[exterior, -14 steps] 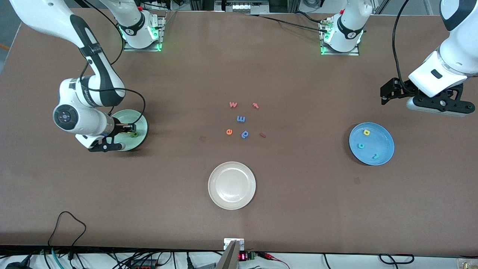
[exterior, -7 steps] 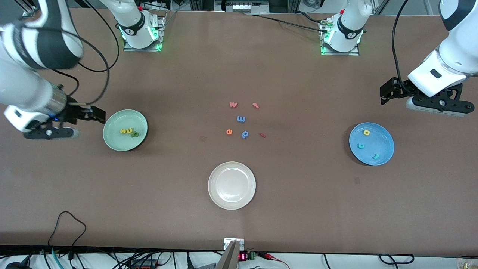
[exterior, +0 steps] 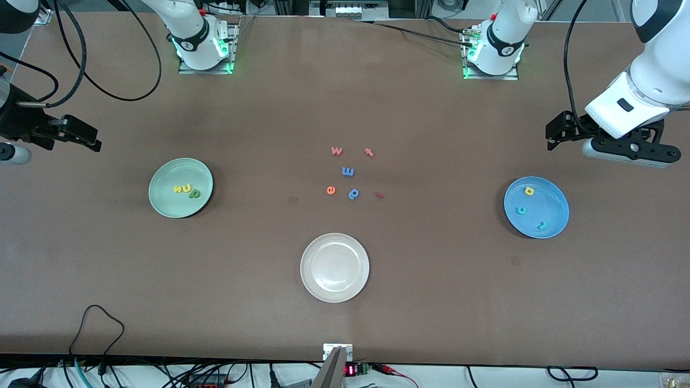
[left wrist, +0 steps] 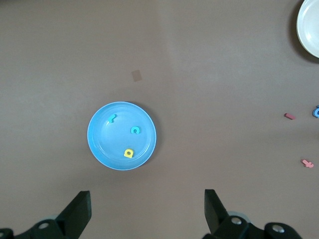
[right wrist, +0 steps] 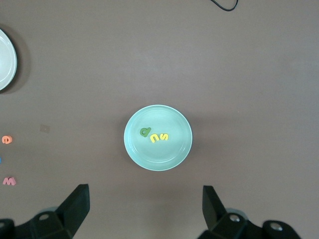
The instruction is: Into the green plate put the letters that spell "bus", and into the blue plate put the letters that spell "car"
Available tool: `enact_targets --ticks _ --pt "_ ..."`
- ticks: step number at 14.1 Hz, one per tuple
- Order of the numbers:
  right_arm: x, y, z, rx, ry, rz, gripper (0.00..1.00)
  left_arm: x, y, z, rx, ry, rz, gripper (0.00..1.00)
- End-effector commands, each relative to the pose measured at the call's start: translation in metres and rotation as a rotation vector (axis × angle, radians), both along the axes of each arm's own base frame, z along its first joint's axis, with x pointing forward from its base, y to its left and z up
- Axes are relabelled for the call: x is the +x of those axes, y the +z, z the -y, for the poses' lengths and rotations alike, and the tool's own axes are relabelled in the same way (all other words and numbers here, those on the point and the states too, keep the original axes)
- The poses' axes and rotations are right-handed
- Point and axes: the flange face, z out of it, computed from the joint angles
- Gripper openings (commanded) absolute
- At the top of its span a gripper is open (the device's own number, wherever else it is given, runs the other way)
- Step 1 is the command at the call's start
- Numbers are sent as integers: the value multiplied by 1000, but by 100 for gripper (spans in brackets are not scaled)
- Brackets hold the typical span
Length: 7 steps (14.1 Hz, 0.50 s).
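Green plate [exterior: 180, 187] at 9 o'clock holds b, u, s [right wrist: 155, 135]. Blue plate [exterior: 536, 207] at 3 o'clock holds c, a, r [left wrist: 126, 134]. Both grippers, left [left wrist: 144, 211] and right [right wrist: 144, 209], spread wide, empty, hovering beside their plates. Sorting looks complete; best to park clear, disturbing nothing.

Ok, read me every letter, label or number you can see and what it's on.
"s", "u", green "b": foam letters in the green plate.
"a", "c", "r": foam letters in the blue plate.
"w", "t", "m", "e", blue "p": loose foam letters on the table.
Red display at table edge: too small to read.
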Motion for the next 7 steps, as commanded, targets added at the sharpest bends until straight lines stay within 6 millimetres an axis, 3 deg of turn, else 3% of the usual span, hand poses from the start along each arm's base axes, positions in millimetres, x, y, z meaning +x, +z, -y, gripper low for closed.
enact_targets --ticks 1,7 --pt "-3 0 0 10 8 -12 100 -7 8 1 16 -4 13 100" --pt "-6 -1 0 10 8 -23 100 -10 10 -4 18 4 -13 100"
